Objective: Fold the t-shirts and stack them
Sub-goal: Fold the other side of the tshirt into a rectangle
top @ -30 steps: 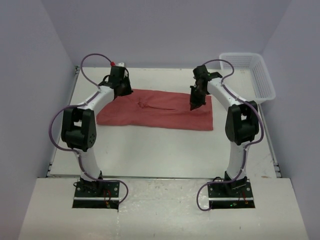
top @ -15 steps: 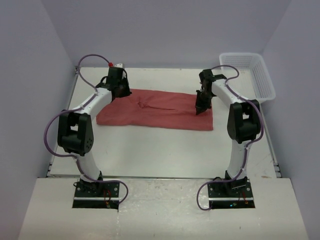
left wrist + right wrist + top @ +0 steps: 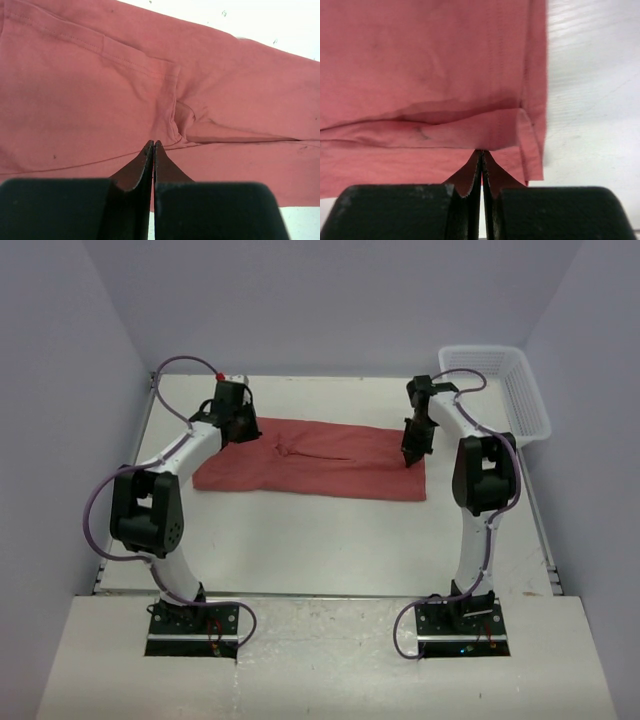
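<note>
- Top view: the brick-red t-shirt (image 3: 315, 462) lies flat as a long folded band on the far half of the table (image 3: 300, 540), running left to right between the two arms.
- The left arm (image 3: 185, 450) rises from its near base, bends at a raised elbow on the left, then reaches far and inward. The left gripper (image 3: 240, 430) slants down over the shirt's left part.
- The right arm (image 3: 470, 425) stands tall from its base and bends far and to the left. The right gripper (image 3: 411, 456) points down onto the shirt's right end.
- A white mesh basket (image 3: 525, 400) sits at the far right corner, apart from the shirt.
- Left wrist view: the left gripper (image 3: 153, 146) has both fingers pressed together with no gap, its tips well above the t-shirt, near a crease where fold lines meet. No cloth shows between the fingers.
- Right wrist view: the right gripper (image 3: 481, 154) is likewise closed tight, its tips against the edge of a folded layer of the t-shirt (image 3: 420, 60), just beside the hemmed side edge. Bare table (image 3: 590, 75) shows to the right.
</note>
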